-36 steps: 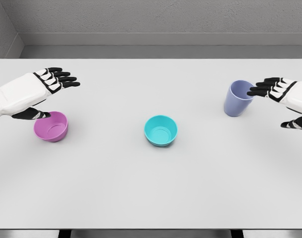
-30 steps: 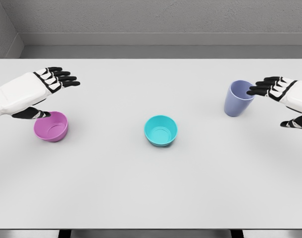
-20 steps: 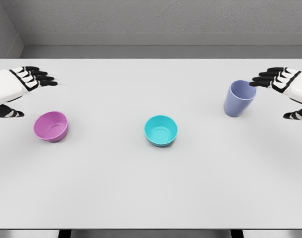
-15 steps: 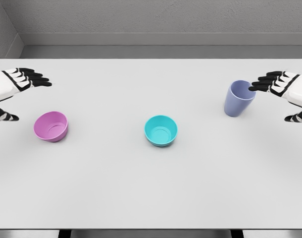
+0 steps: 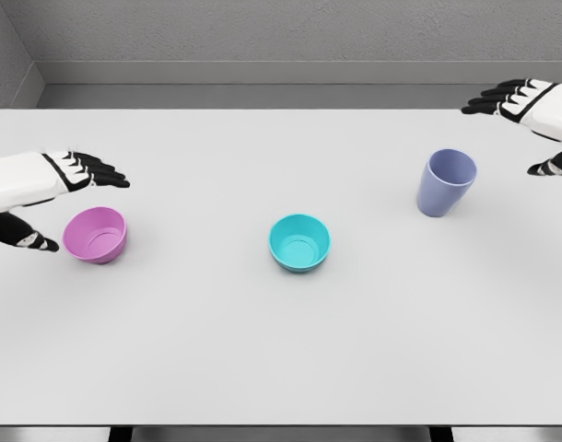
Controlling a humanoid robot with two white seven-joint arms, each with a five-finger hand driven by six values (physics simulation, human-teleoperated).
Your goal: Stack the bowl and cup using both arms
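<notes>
A purple bowl (image 5: pixel 96 234) sits at the table's left, a teal bowl (image 5: pixel 299 242) near the middle, and a lavender cup (image 5: pixel 445 182) stands upright at the right. My left hand (image 5: pixel 67 203) hovers just left of the purple bowl, fingers spread, thumb low beside the rim, holding nothing. My right hand (image 5: pixel 530 120) is raised at the far right edge, above and to the right of the cup, fingers spread and well apart from it.
The white table (image 5: pixel 281 350) runs to a grey wall at the back. Its front edge lies along the bottom of the view.
My left hand drew back left from the purple bowl, then returned toward it. My right hand pulled away from the cup's rim and rose up to the right.
</notes>
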